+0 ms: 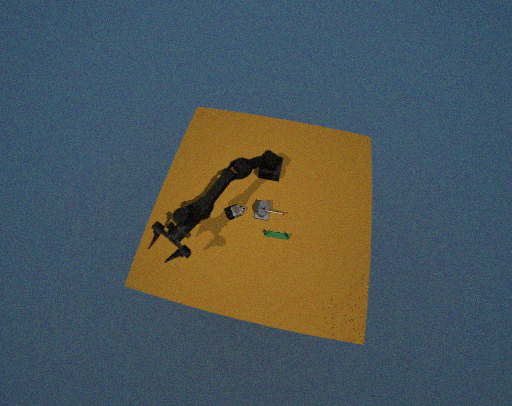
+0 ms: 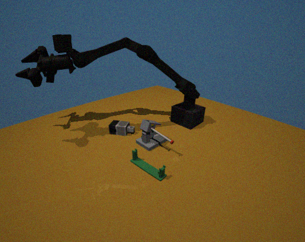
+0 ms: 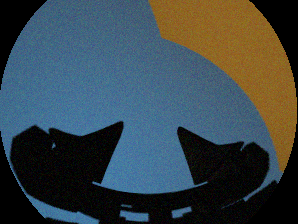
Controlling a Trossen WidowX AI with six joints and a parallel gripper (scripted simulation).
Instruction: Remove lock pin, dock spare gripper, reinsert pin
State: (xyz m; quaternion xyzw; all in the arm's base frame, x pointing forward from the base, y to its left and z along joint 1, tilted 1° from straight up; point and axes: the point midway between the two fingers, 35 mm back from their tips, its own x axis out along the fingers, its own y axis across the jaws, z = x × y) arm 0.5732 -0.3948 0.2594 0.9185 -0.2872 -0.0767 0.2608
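The grey mount stands on the table with its tilted socket on top. The lock pin, white with a red end, is in the socket and sticks out of one side. The spare gripper, a black and grey block with a light spigot, lies on the table beside the mount, its spigot towards the mount. My gripper is open and empty, raised high and far out from the mount, touching nothing.
A green rack with two upright end posts lies near the mount and holds nothing. The arm's black base stands behind the mount. The orange table's edge shows in the wrist view.
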